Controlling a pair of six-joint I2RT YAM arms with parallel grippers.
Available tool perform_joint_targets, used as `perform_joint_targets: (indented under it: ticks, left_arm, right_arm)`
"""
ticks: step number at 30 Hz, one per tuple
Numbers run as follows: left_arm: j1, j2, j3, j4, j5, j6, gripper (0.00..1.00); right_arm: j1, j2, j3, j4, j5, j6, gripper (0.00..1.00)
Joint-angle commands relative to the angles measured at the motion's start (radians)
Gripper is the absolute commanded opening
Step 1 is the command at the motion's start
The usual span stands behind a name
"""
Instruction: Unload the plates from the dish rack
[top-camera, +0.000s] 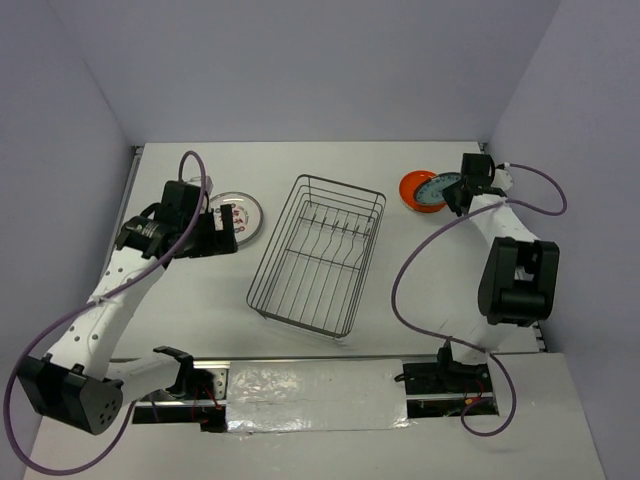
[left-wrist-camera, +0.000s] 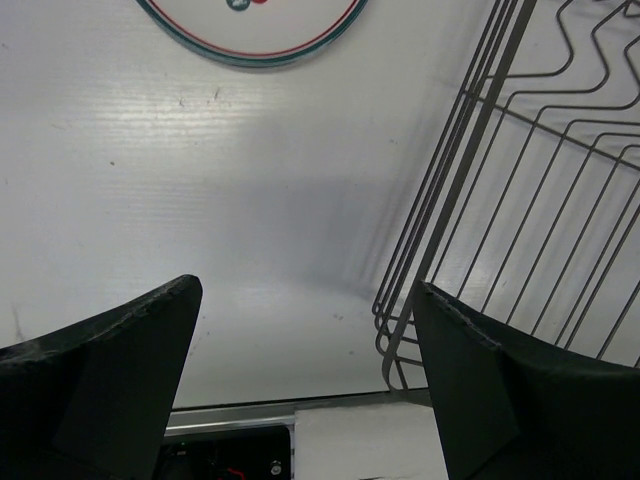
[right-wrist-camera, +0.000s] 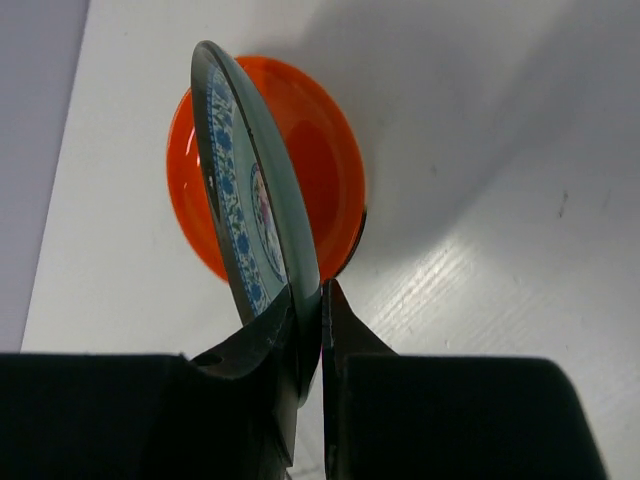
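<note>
The dark wire dish rack stands mid-table and holds no plates; its corner shows in the left wrist view. My right gripper is shut on the rim of a pale plate with blue pattern, held on edge just above an orange plate lying on the table. The blue-patterned plate also shows from above. My left gripper is open and empty, left of the rack, near a white plate with red motifs, whose rim shows in the left wrist view.
The white walls close in the table at the back and sides. The right arm's purple cable loops over the table right of the rack. A metal rail runs along the near edge.
</note>
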Motion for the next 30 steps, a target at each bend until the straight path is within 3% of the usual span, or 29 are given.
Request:
perform_joint_targets:
  ticks: [1, 2, 4, 6, 8, 12, 13, 15, 17, 18, 20, 21, 22, 25, 30]
  left_arm:
    - [-0.002, -0.033, -0.051, 0.033, 0.001, -0.026, 1.0]
    - [-0.002, -0.037, -0.056, 0.027, -0.009, -0.036, 1.0]
    - [-0.002, -0.039, -0.059, -0.004, -0.022, -0.044, 1.0]
    - [-0.002, -0.04, -0.044, -0.021, -0.038, -0.049, 0.99]
    - [-0.002, -0.043, -0.03, -0.036, -0.062, -0.041, 1.0]
    - [-0.002, 0.006, 0.048, -0.07, -0.136, -0.044, 1.0]
    - [-0.002, 0.022, 0.067, -0.079, -0.145, -0.044, 0.99]
    - [-0.002, 0.088, 0.125, -0.101, -0.147, -0.047, 0.99]
    - [-0.002, 0.144, 0.191, -0.113, -0.15, -0.046, 1.0]
    - [-0.001, 0.161, 0.213, -0.112, -0.16, -0.044, 1.0]
    - [-0.001, 0.203, 0.283, -0.107, -0.187, -0.041, 1.0]
    - [0.01, 0.22, 0.311, -0.113, -0.222, -0.044, 1.0]
    - [0.018, 0.237, 0.338, -0.116, -0.231, -0.044, 1.0]
    - [0.068, 0.303, 0.447, -0.131, -0.254, -0.039, 0.99]
    - [0.137, 0.27, 0.51, -0.086, -0.263, -0.041, 1.0]
  right_arm:
    - [-0.036, 0.113, 0.092, 0.161, -0.143, -0.009, 0.04]
    - [-0.038, 0.144, 0.106, 0.149, -0.163, -0.016, 0.07]
    - [-0.038, 0.207, 0.126, 0.137, -0.233, -0.027, 0.35]
    - [-0.036, 0.233, 0.141, 0.106, -0.27, -0.027, 0.56]
    - [-0.03, 0.255, 0.176, 0.034, -0.279, -0.033, 0.61]
    - [0.017, 0.376, 0.432, -0.384, -0.202, -0.159, 0.7]
    - [0.034, 0.405, 0.566, -0.604, -0.046, -0.164, 0.75]
    - [0.069, 0.409, 0.608, -0.771, 0.08, -0.146, 0.82]
    - [0.075, 0.235, 0.518, -0.758, 0.154, -0.125, 0.83]
    - [0.077, 0.152, 0.394, -0.686, 0.146, -0.128, 0.83]
    - [0.083, -0.014, 0.298, -0.638, 0.107, -0.145, 0.83]
    - [0.107, -0.17, 0.225, -0.571, 0.086, -0.173, 0.88]
    - [0.109, -0.246, 0.192, -0.534, 0.061, -0.209, 1.0]
    - [0.181, -0.484, 0.106, -0.413, -0.103, -0.423, 1.0]
    - [0.204, -0.691, 0.169, -0.602, -0.091, -0.607, 1.0]
